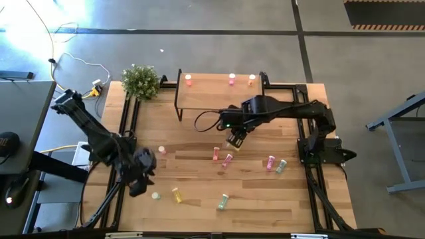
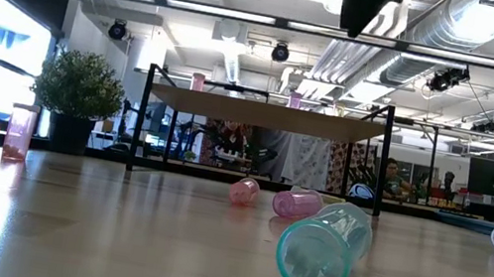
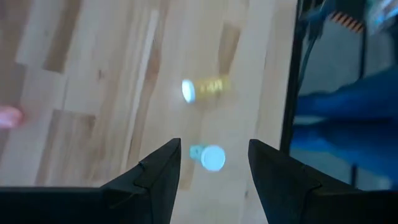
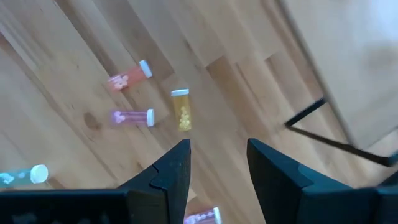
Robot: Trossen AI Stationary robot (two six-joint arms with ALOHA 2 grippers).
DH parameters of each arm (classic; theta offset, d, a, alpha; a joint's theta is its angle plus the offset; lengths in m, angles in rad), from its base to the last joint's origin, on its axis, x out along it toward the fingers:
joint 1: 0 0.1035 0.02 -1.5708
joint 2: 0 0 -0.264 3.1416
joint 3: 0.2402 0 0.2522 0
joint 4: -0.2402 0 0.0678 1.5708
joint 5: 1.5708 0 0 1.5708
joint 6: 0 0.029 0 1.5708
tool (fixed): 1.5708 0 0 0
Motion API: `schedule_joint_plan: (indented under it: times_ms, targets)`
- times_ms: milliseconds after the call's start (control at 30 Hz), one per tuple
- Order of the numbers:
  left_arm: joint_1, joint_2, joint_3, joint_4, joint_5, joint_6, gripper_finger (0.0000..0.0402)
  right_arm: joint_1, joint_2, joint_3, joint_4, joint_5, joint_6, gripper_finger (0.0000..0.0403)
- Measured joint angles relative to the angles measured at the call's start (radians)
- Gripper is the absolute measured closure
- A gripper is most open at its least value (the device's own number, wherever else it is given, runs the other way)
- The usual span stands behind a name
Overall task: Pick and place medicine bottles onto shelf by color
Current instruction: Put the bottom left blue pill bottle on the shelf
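Open tool (image 4: 217, 165) above yellow bottle (image 4: 182, 110), pink bottle (image 4: 132, 117), red bottle (image 4: 127, 77).

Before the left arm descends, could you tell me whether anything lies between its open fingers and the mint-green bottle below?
Nothing: in the left wrist view, only bare tabletop separates the left gripper from the mint-green bottle.

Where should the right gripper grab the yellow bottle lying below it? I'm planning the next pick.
Grip the yellow bottle across its body, midway along, coming straight down. It lies flat on the tabletop, with bare wood on both long sides. The right gripper is open and empty above it.
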Motion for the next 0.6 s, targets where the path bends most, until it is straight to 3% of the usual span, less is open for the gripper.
schedule_joint_plan:
  times_ms: [267, 600]
  targets:
    - [-0.122, 0.155, 0.0, 0.049, -0.035, -0.039, 0.0222, 0.0, -0.109, 0.0, -0.001, 0.099, -0.009, 0.0253]
    - [-0.149, 0.31, 0.0, 0.089, -0.039, -0.08, 0.0222, 0.0, -0.193, 0.0, -0.001, 0.131, -0.009, 0.0253]
